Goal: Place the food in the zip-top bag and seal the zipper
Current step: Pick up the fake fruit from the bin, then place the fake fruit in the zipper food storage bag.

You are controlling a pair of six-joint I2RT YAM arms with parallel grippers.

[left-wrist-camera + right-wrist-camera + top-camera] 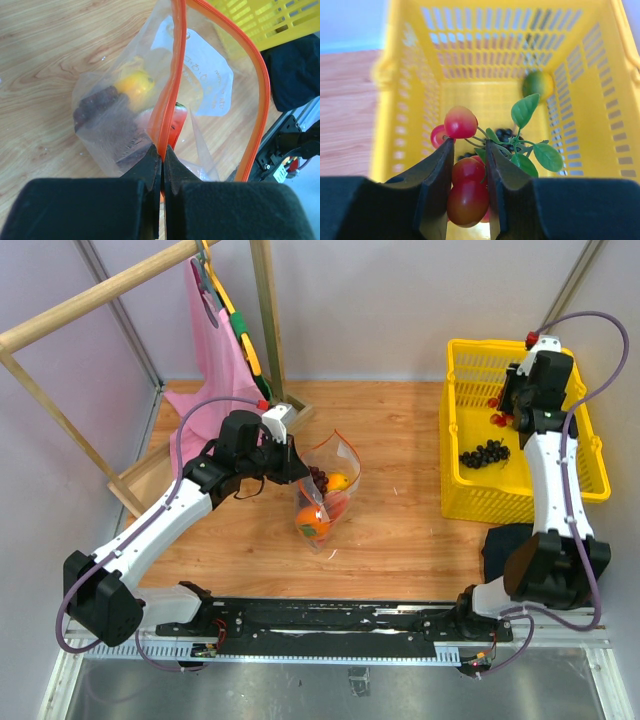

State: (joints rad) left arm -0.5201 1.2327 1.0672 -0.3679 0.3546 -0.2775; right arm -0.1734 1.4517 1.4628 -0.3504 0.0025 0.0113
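L end effector (pixel 162 155): pressed together on zipper (pixel 176 75), at the bag's edge.
Zip-top bag (pixel 212 75): held w/ mouth open at centre of table (pixel 400 430) (mango (pixel 136 84) seen inside).
R end effector (pixel 466 165): clamped on cherry cluster (pixel 468 190), inside yellow basket (pixel 490 30).
Grape bunch (pixel 484 453), mango (pixel 537 84): lying in basket.

The bag (pixel 100 107) is clear, crinkly, shiny plastic; its zipper (pixel 177 55) is smooth orange plastic. The basket (pixel 490 45) is glossy yellow plastic. The table (pixel 45 55) is matt grained wood. The cherries (pixel 461 121) look glossy.
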